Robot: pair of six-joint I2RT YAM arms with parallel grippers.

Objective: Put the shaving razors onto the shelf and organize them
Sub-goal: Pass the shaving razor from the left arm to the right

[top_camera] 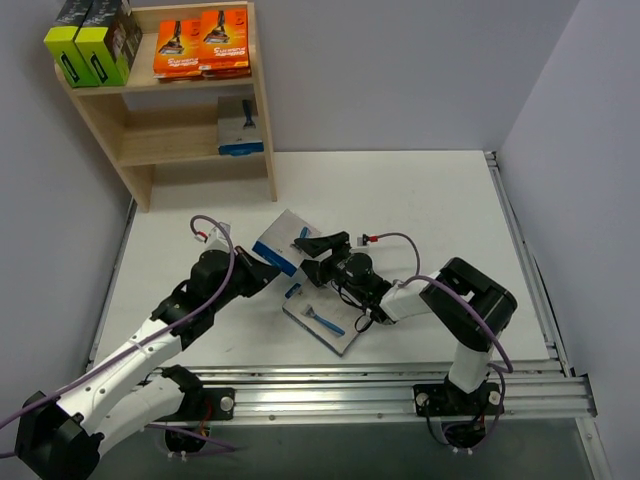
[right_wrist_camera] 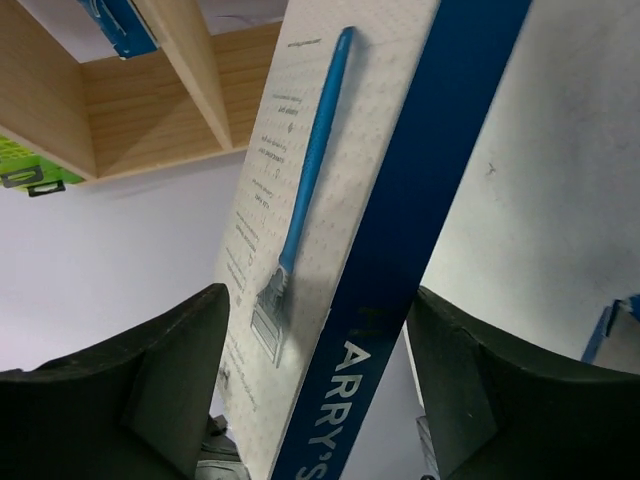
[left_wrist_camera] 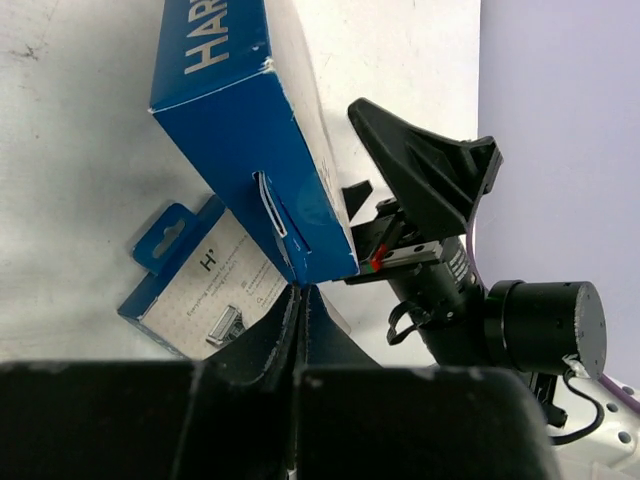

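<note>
The left pincer (top_camera: 266, 270) is clenched on the lower corner of a blue-sided Harry's razor pack (top_camera: 285, 238), propping it tilted above the bench (top_camera: 430, 200) mid-frame, apparently so the right pincer (top_camera: 322, 246), released and straddling it, can hold it while the left lets go and takes a new grip; another pack (top_camera: 322, 320) lies flat below

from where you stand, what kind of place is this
Likely a robot test bench: a white table boxed by plain walls, two arms on a metal rail, a wooden shelf holding razor packs.
</note>
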